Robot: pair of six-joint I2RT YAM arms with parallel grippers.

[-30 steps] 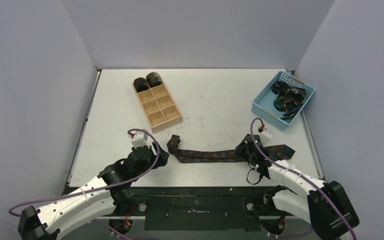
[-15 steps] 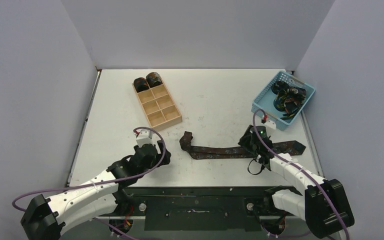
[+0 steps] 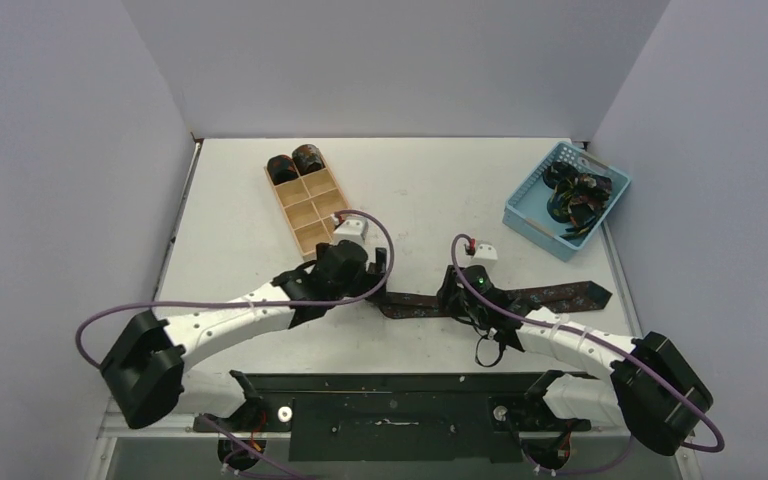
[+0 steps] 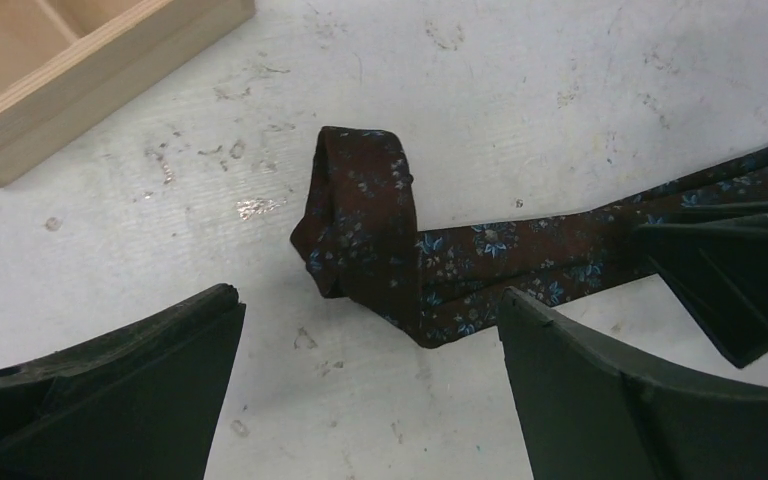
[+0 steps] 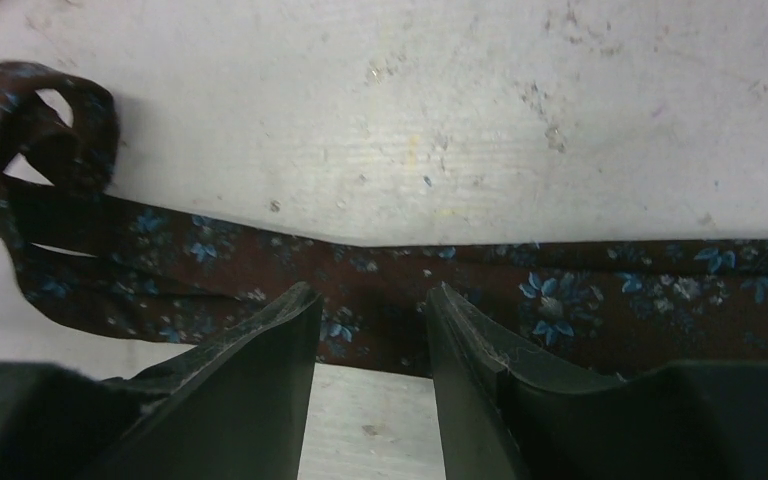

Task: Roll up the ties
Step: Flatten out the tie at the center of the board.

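Seen from above, the tie's (image 3: 560, 297) looped end sits hidden under the left gripper (image 4: 365, 300), and its middle under the right gripper (image 5: 372, 292). The tie lies flat on the table (image 3: 440, 190) just nearer than the tray (image 3: 282, 210), running off to its right. The left jaws gape wide astride the loop, touching nothing. The right jaws stand narrowly apart over the strip, and whether they touch it cannot be told.

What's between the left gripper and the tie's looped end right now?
Only bare table, per the left wrist view: the open left gripper frames the tie without touching it.
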